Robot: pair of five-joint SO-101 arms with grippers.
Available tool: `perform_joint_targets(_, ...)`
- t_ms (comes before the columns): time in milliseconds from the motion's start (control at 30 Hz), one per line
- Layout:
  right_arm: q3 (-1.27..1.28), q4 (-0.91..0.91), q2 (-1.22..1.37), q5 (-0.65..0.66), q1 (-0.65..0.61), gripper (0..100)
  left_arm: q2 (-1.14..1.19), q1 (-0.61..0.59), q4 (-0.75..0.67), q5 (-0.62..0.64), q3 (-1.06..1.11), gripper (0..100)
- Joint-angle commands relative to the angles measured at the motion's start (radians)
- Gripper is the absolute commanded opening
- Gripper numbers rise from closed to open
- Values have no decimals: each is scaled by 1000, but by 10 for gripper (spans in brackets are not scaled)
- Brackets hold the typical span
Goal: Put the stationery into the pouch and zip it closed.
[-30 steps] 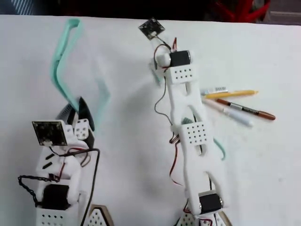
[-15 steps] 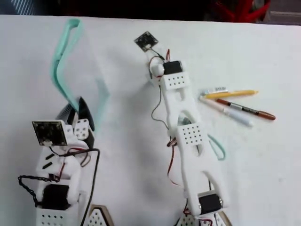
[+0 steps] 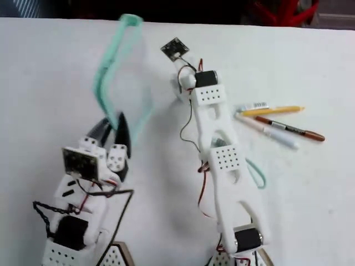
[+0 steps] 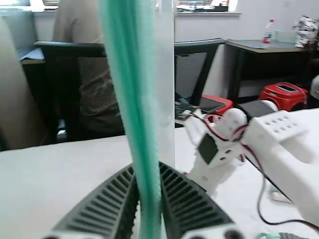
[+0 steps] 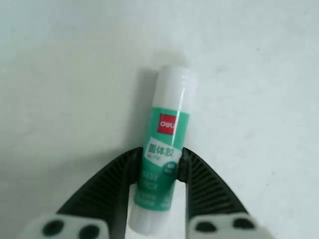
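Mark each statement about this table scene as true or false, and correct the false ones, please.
1. The left gripper is shut on the teal edge of the pouch. True.
2. The right gripper holds a yellow pen. False: it is shut on a glue stick. The yellow pen lies on the table.
3. A brown marker and a white pen lie close to the yellow pen. True.
4. The glue stick is inside the pouch. False: it is in the right gripper, outside the pouch.
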Motion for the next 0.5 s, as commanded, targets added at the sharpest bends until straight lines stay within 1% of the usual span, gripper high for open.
perform_joint_targets(0,-21,31,-50,-8,38,18,-1,113,-31,-60,-14,26)
perform_joint_targets(100,-21,25,-68,-23,79,18,-1,140,-31,-60,-8,26)
perform_joint_targets(233,-21,25,-101,-158,139,18,-2,140,3,-60,58,26)
perform_joint_targets(333,-21,38,-125,-195,183,18,-2,137,8,-66,121,26)
perform_joint_targets(467,-21,170,-222,-190,236,18,-4,137,34,-66,133,27)
